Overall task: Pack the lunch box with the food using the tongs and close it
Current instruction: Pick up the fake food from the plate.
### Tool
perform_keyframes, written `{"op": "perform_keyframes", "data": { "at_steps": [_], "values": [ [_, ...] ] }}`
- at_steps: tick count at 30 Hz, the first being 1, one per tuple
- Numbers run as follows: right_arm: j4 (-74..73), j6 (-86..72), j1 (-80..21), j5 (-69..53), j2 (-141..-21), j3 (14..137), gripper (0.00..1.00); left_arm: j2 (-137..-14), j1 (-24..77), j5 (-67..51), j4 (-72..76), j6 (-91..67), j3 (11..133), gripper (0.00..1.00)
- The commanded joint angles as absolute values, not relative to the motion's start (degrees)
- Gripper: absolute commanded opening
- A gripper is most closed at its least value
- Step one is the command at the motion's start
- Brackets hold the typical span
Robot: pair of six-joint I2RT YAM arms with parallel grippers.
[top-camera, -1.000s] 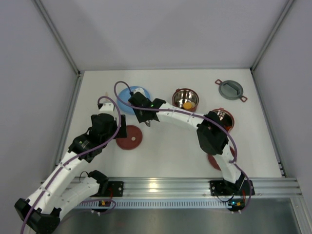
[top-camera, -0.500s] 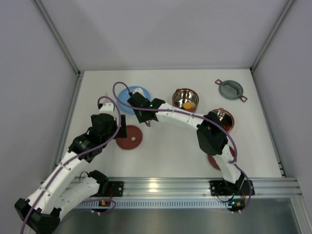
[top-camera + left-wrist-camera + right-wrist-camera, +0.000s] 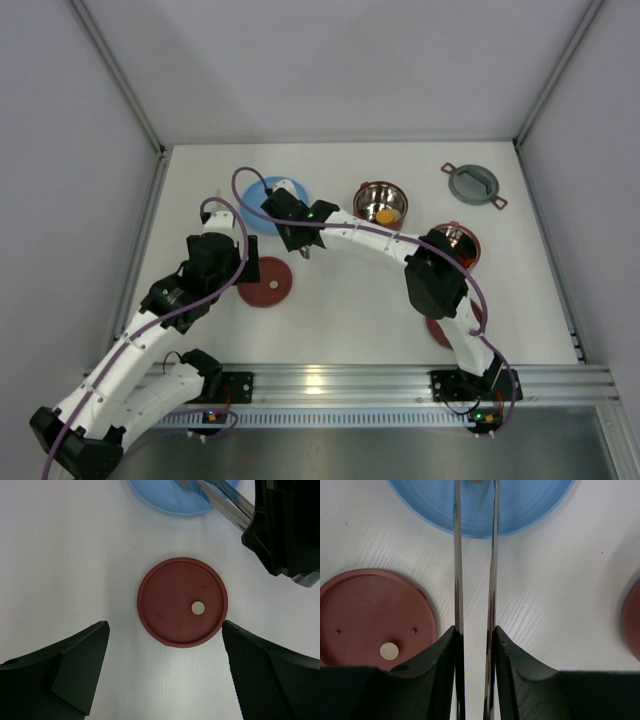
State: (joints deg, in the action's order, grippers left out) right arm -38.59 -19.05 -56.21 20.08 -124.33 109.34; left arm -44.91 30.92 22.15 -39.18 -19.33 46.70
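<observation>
My right gripper [image 3: 475, 630] is shut on the tongs [image 3: 457, 555]. Their two thin silver arms run nearly parallel out over the light-blue plate [image 3: 520, 505], and their tips pass out of the wrist view. In the top view that gripper [image 3: 290, 222] sits at the plate's near edge [image 3: 256, 212]. One lunch box bowl [image 3: 381, 203] holds an orange piece of food [image 3: 385, 214]. A second bowl [image 3: 460, 240] is partly hidden behind the right arm. My left gripper [image 3: 165, 626] hangs open over a dark-red disc lid [image 3: 182, 602].
The grey two-eared cover [image 3: 472, 184] lies at the back right. A second dark-red lid [image 3: 438, 332] shows under the right arm near the front rail. White walls close in the table on three sides.
The right wrist has crept slightly toward the blue plate. The left arm has not moved.
</observation>
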Motion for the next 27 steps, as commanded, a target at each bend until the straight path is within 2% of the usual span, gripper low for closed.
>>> {"op": "perform_keyframes", "data": {
  "at_steps": [1, 18, 27],
  "values": [
    [-40.25, -18.81, -57.39, 23.02, -119.27, 113.20, 0.18, -44.82, 31.20, 23.11, -38.50, -18.98, 47.11, 0.99],
    [-41.22, -20.13, -55.64, 23.64, -114.35, 112.50, 0.16, -44.74, 31.20, 23.03, -38.50, -18.98, 47.11, 0.99],
    [-40.78, -20.92, -52.65, 25.31, -104.44, 103.64, 0.16, -44.39, 31.20, 23.03, -38.58, -18.98, 47.11, 0.99]
  ]
}}
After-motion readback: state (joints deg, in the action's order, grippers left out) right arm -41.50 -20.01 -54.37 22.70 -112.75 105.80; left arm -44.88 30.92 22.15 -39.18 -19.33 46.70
